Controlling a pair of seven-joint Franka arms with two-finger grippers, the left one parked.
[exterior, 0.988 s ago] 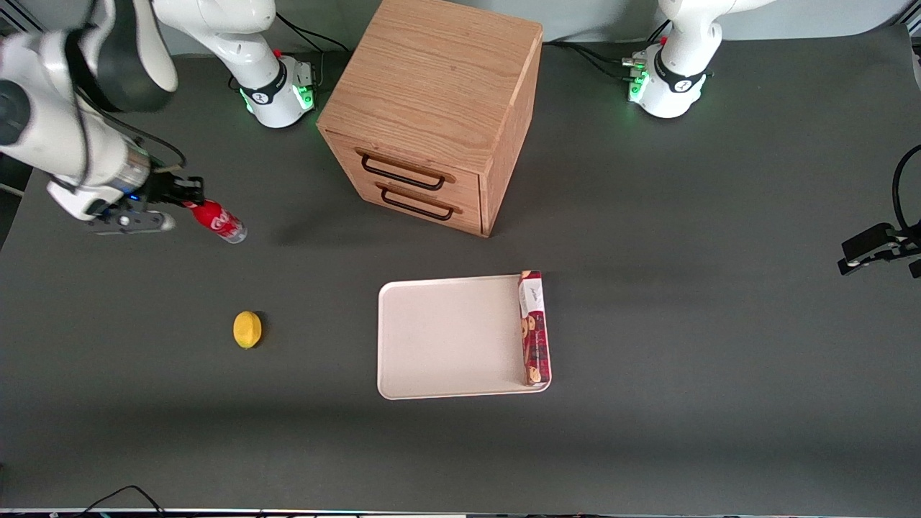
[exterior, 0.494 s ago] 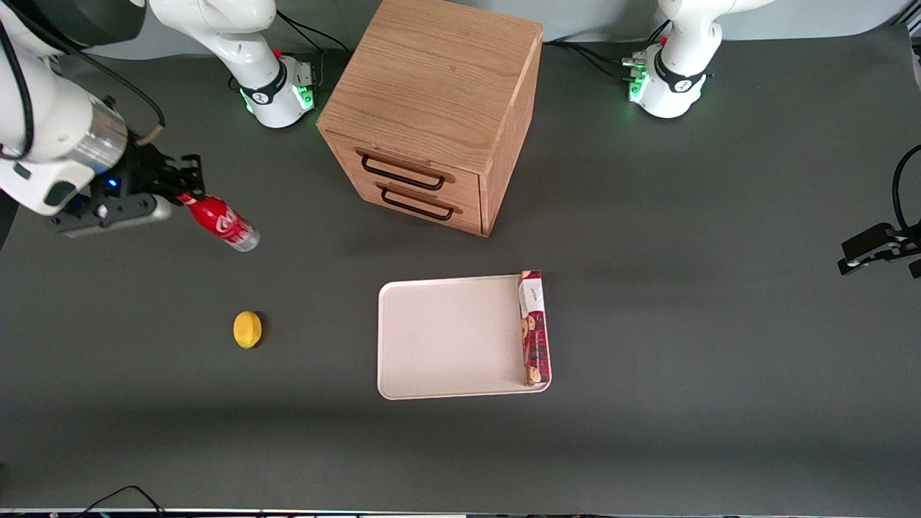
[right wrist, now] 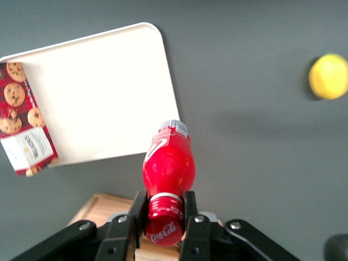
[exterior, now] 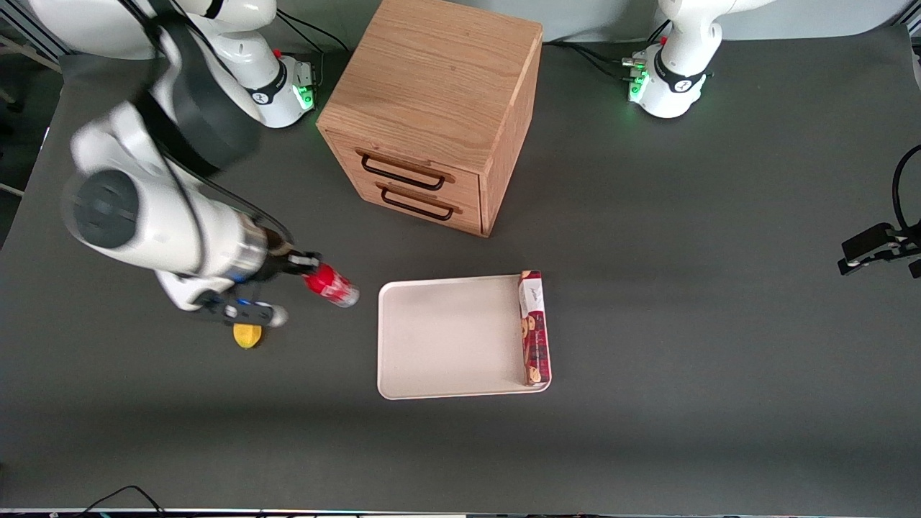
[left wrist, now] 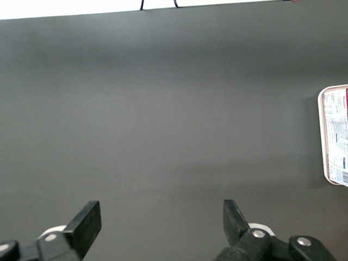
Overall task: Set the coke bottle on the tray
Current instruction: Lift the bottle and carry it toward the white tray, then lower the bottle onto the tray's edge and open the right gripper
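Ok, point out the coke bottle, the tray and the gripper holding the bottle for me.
coke bottle [right wrist: 168, 165], right wrist view, on its red body.
tray [exterior: 446, 338], front view, on its bare cream floor.
gripper [right wrist: 164, 213], right wrist view, between the fingertips, shut on the bottle's cap end, beside the tray.

Clock read in the front view from the tray's middle, twelve pointing away from the camera. The tray [exterior: 446, 338] [right wrist: 103, 92] lies flat on the table [exterior: 683, 288]. The biscuit box [exterior: 534, 327] [right wrist: 22, 119] lies in the tray along its three o'clock rim. The drawer cabinet [exterior: 432, 108] stands at twelve, apart from the tray, its drawers facing it. The lemon [exterior: 248, 336] [right wrist: 329, 76] lies at nine, well apart, partly under the working arm. The coke bottle [exterior: 331, 285] [right wrist: 168, 163] hangs tilted above the table between nine and ten, just outside the tray's corner. The gripper [exterior: 308, 272] [right wrist: 165, 209] clamps its cap end, with the bottle's base nearest the tray
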